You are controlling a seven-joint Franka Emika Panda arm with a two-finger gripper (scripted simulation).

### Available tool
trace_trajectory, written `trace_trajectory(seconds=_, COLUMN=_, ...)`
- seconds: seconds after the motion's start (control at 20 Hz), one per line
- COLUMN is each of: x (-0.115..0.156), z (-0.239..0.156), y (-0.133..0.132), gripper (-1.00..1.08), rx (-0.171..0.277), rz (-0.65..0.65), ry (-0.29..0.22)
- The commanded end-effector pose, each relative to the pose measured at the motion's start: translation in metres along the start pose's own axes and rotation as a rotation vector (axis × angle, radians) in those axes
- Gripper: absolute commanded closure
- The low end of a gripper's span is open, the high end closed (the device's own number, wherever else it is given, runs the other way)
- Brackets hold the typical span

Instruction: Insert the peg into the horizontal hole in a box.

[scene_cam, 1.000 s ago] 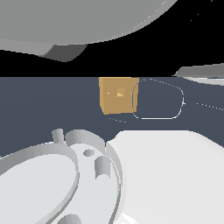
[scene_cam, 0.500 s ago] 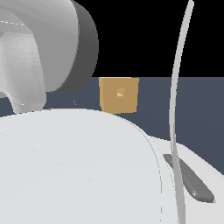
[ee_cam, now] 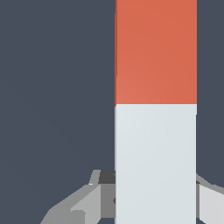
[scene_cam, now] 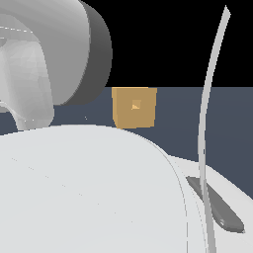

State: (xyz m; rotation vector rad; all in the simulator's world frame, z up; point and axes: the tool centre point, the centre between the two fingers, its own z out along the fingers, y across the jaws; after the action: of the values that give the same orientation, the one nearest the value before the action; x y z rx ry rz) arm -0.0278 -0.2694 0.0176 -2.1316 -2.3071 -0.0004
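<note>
The jaws [ee_cam: 155, 201] are clenched on the white end of the peg [ee_cam: 155, 113], whose orange-red half juts out over bare dark counter [ee_cam: 52, 87]. In the exterior view, the box [scene_cam: 134, 107] sits beyond the white arm [scene_cam: 84, 188], its hole [scene_cam: 136, 105] facing the camera. No writing shows anywhere.

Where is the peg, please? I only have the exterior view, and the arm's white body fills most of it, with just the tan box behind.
Observer: The wrist view shows the peg, one half orange-red and the other white, between the gripper's fingers.
Operator: Thank you. Is it gripped?
Observer: The fingers closely flank the white half, but I cannot tell whether they press on it.
Operator: Does the wrist view show the box?
Observer: No, only dark floor around the peg.
</note>
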Motion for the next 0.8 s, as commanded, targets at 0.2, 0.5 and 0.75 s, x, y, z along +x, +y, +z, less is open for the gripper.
trace_trajectory(seconds=0.2, x=0.004, z=-0.001, y=0.002, gripper=1.08, rx=0.0, rz=-0.002, ry=0.0)
trace_trajectory(seconds=0.5, x=0.035, z=-0.008, y=0.013, gripper=1.08, rx=0.0, rz=-0.013, ry=0.0)
trace_trajectory(seconds=0.75, x=0.084, z=-0.021, y=0.032, gripper=1.08, rx=0.0, rz=-0.03, ry=-0.001)
